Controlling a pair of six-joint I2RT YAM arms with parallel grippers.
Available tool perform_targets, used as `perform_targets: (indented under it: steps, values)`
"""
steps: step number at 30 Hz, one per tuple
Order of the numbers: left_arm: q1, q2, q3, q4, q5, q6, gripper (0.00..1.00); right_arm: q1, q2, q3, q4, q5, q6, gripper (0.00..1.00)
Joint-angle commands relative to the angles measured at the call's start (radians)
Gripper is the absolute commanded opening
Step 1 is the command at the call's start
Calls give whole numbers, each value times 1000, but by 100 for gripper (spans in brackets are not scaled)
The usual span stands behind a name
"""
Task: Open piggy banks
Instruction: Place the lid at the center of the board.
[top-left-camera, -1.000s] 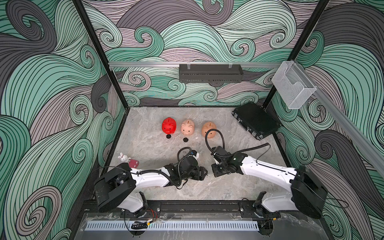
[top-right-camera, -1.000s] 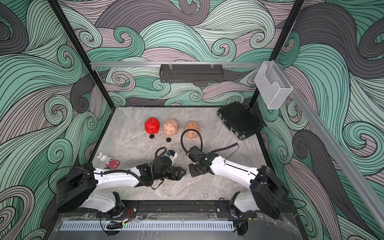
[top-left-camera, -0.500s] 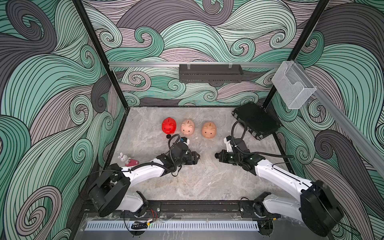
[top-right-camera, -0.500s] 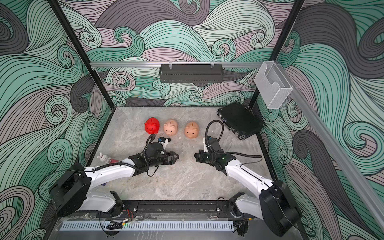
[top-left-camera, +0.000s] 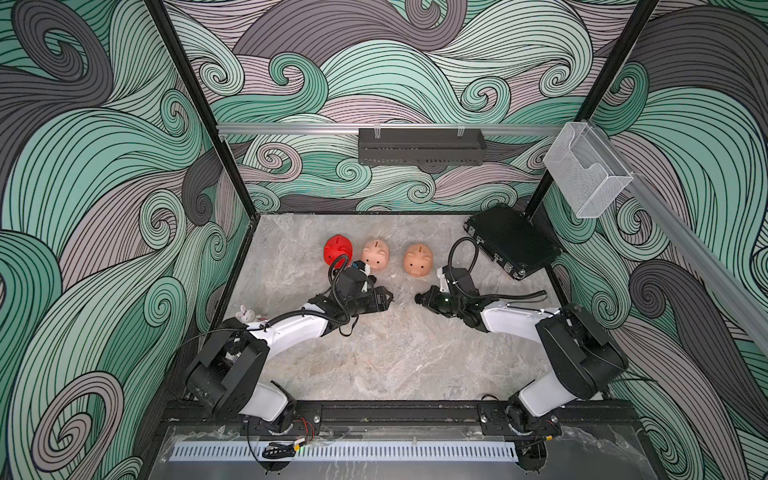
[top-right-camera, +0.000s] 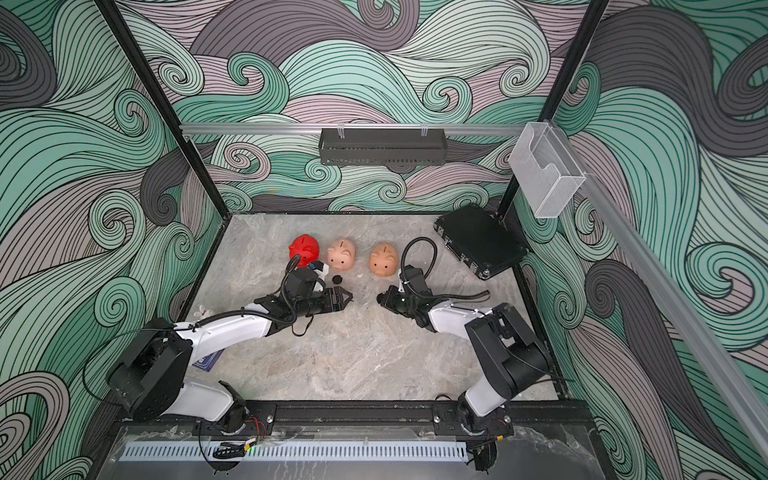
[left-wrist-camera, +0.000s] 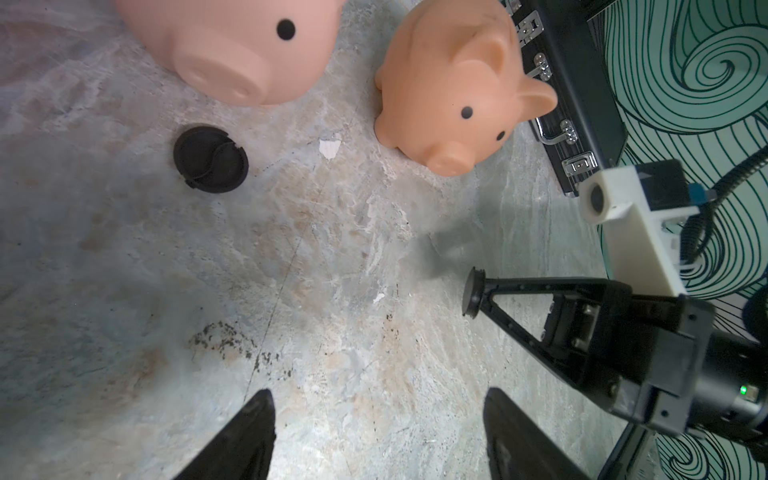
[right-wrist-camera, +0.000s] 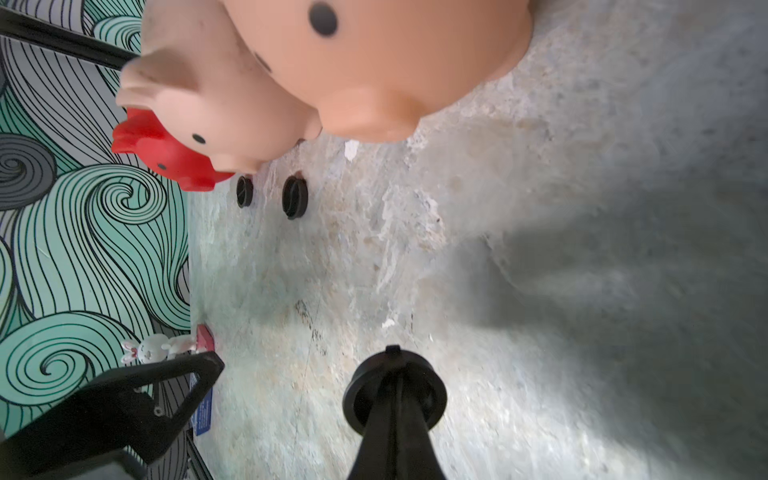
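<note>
a: where are the piggy banks?

b: in a row on the far half of the marble table (top-left-camera: 395, 365), all upright, slots up, snouts toward the arms. the red piggy bank (top-left-camera: 338, 249) is closest to the left wall and the paler peach piggy bank (top-left-camera: 376, 254) is just beside it. the darker peach piggy bank (top-left-camera: 418, 259) stands a little apart on the far side of that one.

a: any plugs out?

b: three. in the right wrist view the first loose plug (right-wrist-camera: 244, 191) lies by the red snout, and the second loose plug (right-wrist-camera: 294, 197) is next to it, in front of the paler pig. the held plug (right-wrist-camera: 361, 395) is pinched at the tips of the right gripper (right-wrist-camera: 394, 361), whose fingers are closed tight on it.

a: and the left claw?

b: the left gripper (left-wrist-camera: 378, 432) has its fingers spread with nothing between them. in both top views it points at the right gripper tip to tip, near but apart, on the near side of the pigs.

a: anything else on the table?

b: a flat black case (top-left-camera: 513, 241) in the far right corner, apart from the darker pig, and a small white bunny toy (top-left-camera: 246, 312) by the left wall.
</note>
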Motion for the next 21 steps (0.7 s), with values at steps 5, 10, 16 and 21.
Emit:
perform_targets:
  steps: [5,10,16,21]
  values:
    - [13,13,44,-6,35,21,78,-42,53,85,45,44,-1,0]
    - [17,13,40,-8,36,22,77,-68,96,136,22,35,-17,0]
    - [20,4,40,-14,34,25,77,-96,134,179,-2,39,-33,0]
    - [21,2,40,-20,35,27,78,-116,161,210,-15,38,-45,0]
